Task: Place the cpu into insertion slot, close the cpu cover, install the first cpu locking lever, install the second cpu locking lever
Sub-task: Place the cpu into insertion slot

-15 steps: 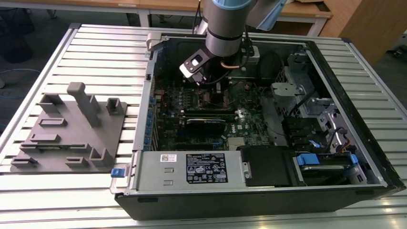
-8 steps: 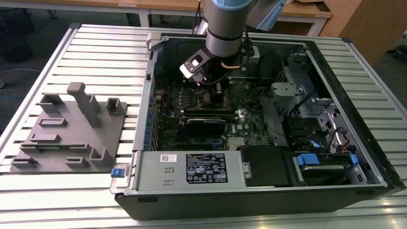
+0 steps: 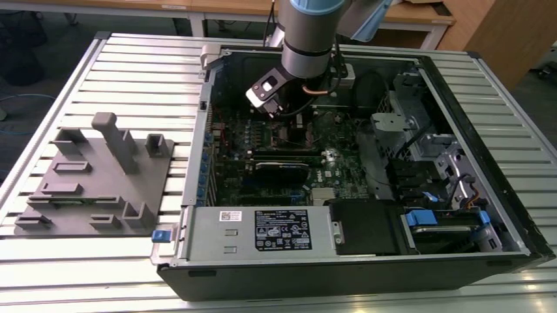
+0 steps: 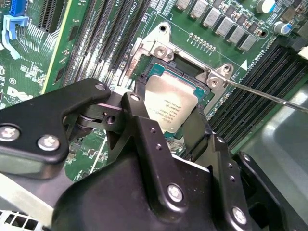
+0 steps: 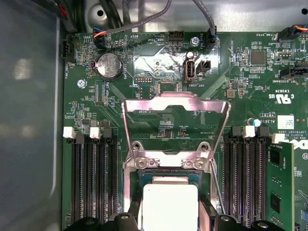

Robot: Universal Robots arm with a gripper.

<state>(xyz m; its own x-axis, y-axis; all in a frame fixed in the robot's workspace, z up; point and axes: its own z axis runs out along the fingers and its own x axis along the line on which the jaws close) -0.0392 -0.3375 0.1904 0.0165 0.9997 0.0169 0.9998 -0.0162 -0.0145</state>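
Clamping the cpu (image 4: 171, 103) by two opposite edges, the gripper (image 4: 167, 115) holds it at the insertion slot (image 4: 187, 65), toward the far side of the case (image 3: 331, 280), cpu cover (image 5: 175, 101) swung open; any tilt or offset at release would likely seat it crooked and damage the slot.

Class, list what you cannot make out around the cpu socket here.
- Second wrist view: the cpu has its near edge behind the gripper, so seating in the insertion slot is unclear.
- First wrist view: the cpu is cut off by the picture's edge.
- Second wrist view: the locking lever runs off the edge, end unseen.
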